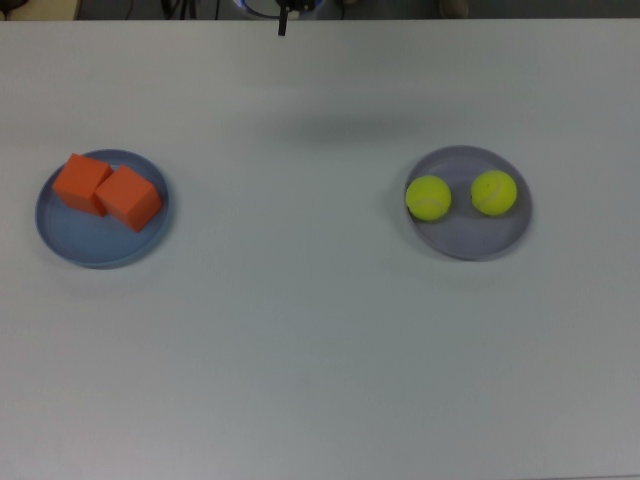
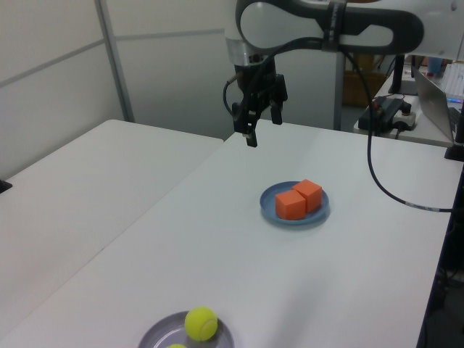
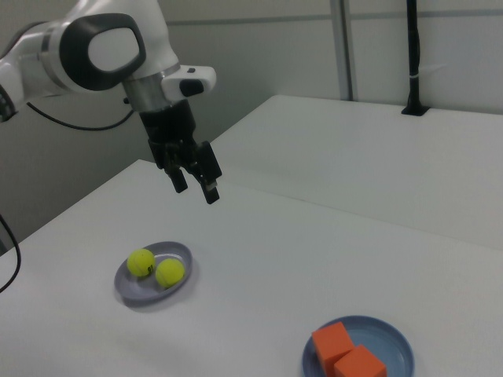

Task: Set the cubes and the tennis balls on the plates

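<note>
The white counter (image 1: 320, 340) carries 2 plates, well apart. In the top view the blue plate (image 1: 90, 243) sits at about 9 o'clock of the counter's middle and the lavender plate (image 1: 480, 240) at about 3 o'clock. On the blue plate lie the 2 orange cubes (image 1: 106, 190), touching each other side by side and crowded toward the plate's 12 o'clock half, leaving its 6 o'clock half bare. On the lavender plate rest the 2 tennis balls (image 1: 461, 195), near each other but apart: 1 at the plate's 9 o'clock rim, the other toward 2 o'clock. The tool (image 2: 261, 125) hangs in the air above the counter's far edge, holding nothing, its 2 fingers spread wide and pointing down. In the top view only 1 dark fingertip (image 1: 283, 24) shows, at 12 o'clock along the upper border. In the left view the tool is at about 11 o'clock from the blue plate with the cubes, well apart from it, with the white and dark arm (image 2: 326, 25) reaching in from the left view's upper right. In the right view the tool is at about 1 o'clock from the lavender plate, raised clear of the balls. A black cable (image 2: 377, 174) droops from the arm over the counter in the left view.
</note>
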